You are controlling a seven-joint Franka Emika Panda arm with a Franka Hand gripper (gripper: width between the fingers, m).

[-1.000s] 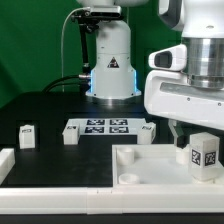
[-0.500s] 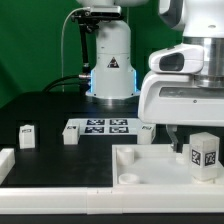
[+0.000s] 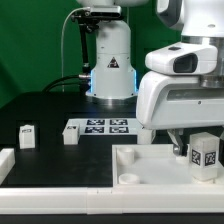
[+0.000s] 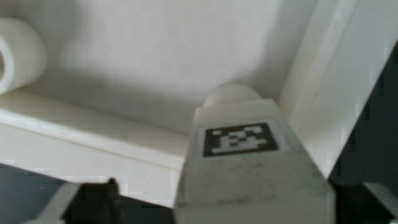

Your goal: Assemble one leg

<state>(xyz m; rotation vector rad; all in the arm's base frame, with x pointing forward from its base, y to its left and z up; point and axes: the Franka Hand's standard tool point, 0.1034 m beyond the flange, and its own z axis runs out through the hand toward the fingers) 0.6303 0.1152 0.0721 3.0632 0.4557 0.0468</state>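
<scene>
At 3 o'clock in the exterior view: the arm (image 3: 180,90), bulky and white, with the gripper (image 3: 198,147) hanging low beneath it. Straddles the leg (image 3: 205,153) at 4 o'clock. Upright there, tag face turned to the camera, inside the white tray (image 3: 140,150), near its end on the exterior view's right. Foot of the leg down by the tray floor; touching or just clear, cannot tell. At 6 o'clock, in the tray's near corner, a round boss (image 3: 128,178).

In the wrist view: same leg in the middle, tag toward the lens, tucked into the angle of two tray walls. One dark finger (image 4: 89,200) beside it, a thin strip of shadow between; other finger not made out. Jaws roughly leg-wide apart, yet clamped on the leg or merely around it: cannot tell.

On the dark table (image 3: 40,105): the marker board (image 3: 100,126) just under centre, toward 6 o'clock. First loose block (image 3: 71,134) just beside the board's end at 8 o'clock; second loose block (image 3: 27,135) well apart at 9 o'clock; third loose block (image 3: 147,131) at 4 o'clock near centre, partly hidden behind the arm. At 12 o'clock, the robot base (image 3: 110,60). At 8 o'clock, cut by the edge, a white part (image 3: 5,160).
</scene>
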